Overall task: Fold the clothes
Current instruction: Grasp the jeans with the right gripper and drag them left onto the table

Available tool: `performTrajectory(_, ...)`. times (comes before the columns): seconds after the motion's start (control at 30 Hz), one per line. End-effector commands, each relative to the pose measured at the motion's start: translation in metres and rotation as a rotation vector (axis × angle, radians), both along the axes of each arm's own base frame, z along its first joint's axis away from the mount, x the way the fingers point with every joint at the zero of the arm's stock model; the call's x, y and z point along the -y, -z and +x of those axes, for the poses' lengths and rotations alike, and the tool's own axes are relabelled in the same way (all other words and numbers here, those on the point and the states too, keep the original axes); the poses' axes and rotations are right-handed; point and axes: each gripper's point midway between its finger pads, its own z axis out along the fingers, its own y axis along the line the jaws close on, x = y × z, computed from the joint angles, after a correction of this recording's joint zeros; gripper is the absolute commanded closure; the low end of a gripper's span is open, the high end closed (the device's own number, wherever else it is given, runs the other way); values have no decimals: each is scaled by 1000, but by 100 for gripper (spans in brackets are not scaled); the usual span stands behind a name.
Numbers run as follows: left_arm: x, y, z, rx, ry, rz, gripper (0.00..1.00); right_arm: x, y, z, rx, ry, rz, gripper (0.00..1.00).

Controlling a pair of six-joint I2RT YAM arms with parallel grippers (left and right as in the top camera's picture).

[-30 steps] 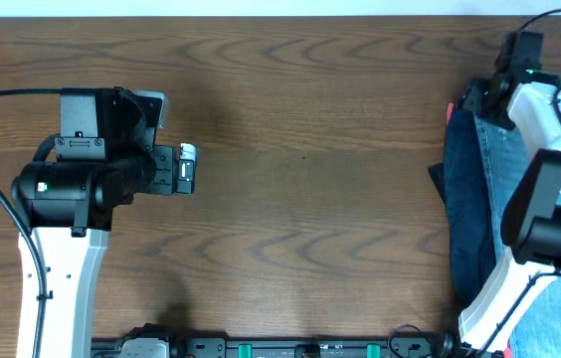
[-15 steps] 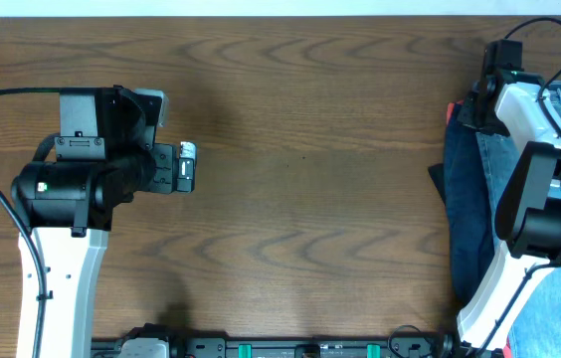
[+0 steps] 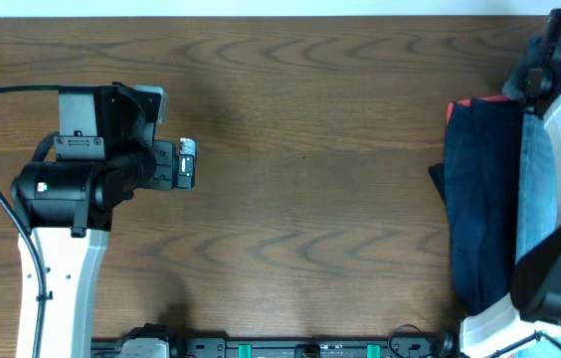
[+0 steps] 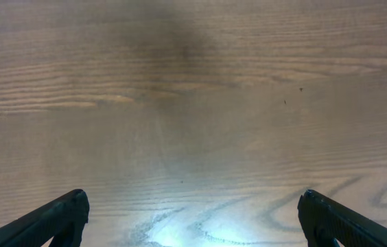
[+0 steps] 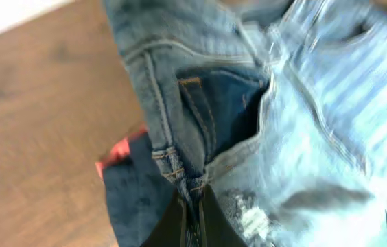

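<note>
Pinching a stitched seam of the faded light-blue denim jeans (image 5: 303, 137), the right hand (image 5: 193, 206) is fully closed. Its two dark fingers (image 5: 169, 226) meet on a doubled ridge of cloth just below what looks like a pocket or fly opening. The grip appears to take denim only.

To do this step well, I judge the hand should lift the seam enough to peel the jeans off the pile, then draw them toward the bare middle of the brown wooden table (image 3: 310, 149). The pull should be slow, so the thick fold does not slip out of the grip. It should also watch that the dark navy garment (image 3: 479, 199) lying under and beside the jeans is not dragged along.

The clothes lie heaped at the table's right edge, with a coral-red garment (image 3: 474, 102) peeking out at the far end.

Well apart on the other side, the left hand (image 4: 193, 219) hovers with its fingers spread wide, holding nothing, only bare wood beneath it.
</note>
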Motion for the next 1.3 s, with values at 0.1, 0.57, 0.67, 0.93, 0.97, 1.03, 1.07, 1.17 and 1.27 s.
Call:
performTrajectory(0.1, -2, -65, -6, 193, -15, -14, 2, -1, -164, -6, 411, -48, -66, 99)
performTrajectory(0.57, -47, -191, -65, 609, -215, 126, 2, -226, -355, -29, 892, -712, 155, 99)
performTrajectory(0.67, -58, -208, -78, 663, -269, 156, 2, -316, -340, -40, 845, -925, 263, 99)
performTrajectory(0.93, -72, -236, -97, 744, -342, 187, 2, -444, -289, -83, 686, -1136, 204, 34)
performTrajectory(0.97, -72, -236, -97, 746, -342, 187, 2, -438, -294, -84, 697, -1108, 184, 33)
performTrajectory(1.03, -71, -235, -95, 741, -341, 187, 2, -421, -305, -91, 714, -1057, 155, 32)
performTrajectory(1.07, -71, -234, -93, 736, -341, 184, 2, -412, -309, -94, 720, -1035, 144, 32)
performTrajectory(1.17, -60, -222, -78, 684, -296, 142, 2, -377, -323, -104, 730, -967, 112, 31)
performTrajectory(1.27, -36, -192, -50, 565, -178, 71, 2, -349, -331, -115, 733, -924, 97, 30)
